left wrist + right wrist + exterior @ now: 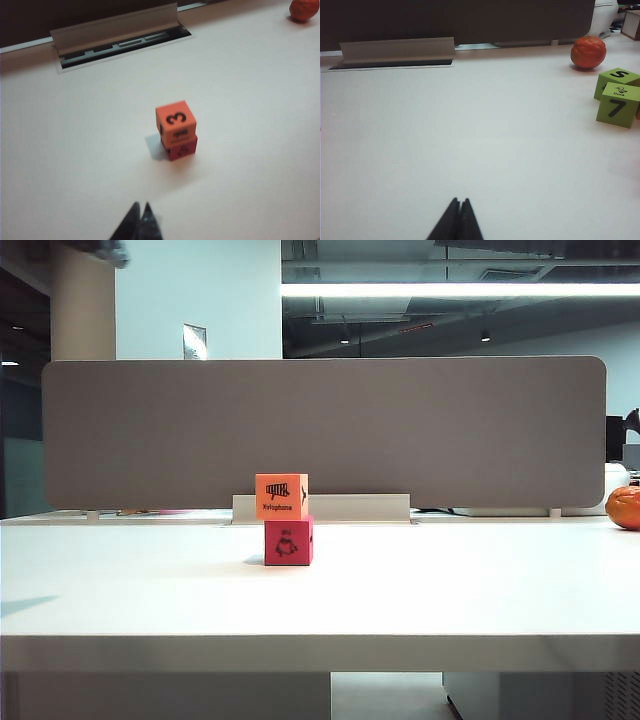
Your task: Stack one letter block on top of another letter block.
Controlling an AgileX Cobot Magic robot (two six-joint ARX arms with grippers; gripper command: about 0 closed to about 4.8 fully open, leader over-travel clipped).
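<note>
Two blocks standing stacked, left arm clear of them

Two cubes are already sitting one on the other near the middle of the white table (480, 600): the orange letter block (281, 496) is resting on the pink-red letter block (288, 541), shifted slightly toward the left of the exterior view so that one edge is overhanging a little. The stack is looking complete, so the step in hand is a clean retreat; doing it well means lifting up and away from the tower without sweeping sideways near it, since the offset upper cube could be nudged off.

In its wrist view the left gripper (140, 220) is hanging above bare tabletop, well apart from the stack, its dark fingertips pressed together and carrying nothing. The right gripper (458, 217) is likewise pinched closed and empty, pointing over open table, with two green blocks (617, 95) and an orange ball (588, 52) lying off to one side. Neither arm is showing clearly in the exterior view; a blurred dark shape at its upper left corner may be part of one.
</note>
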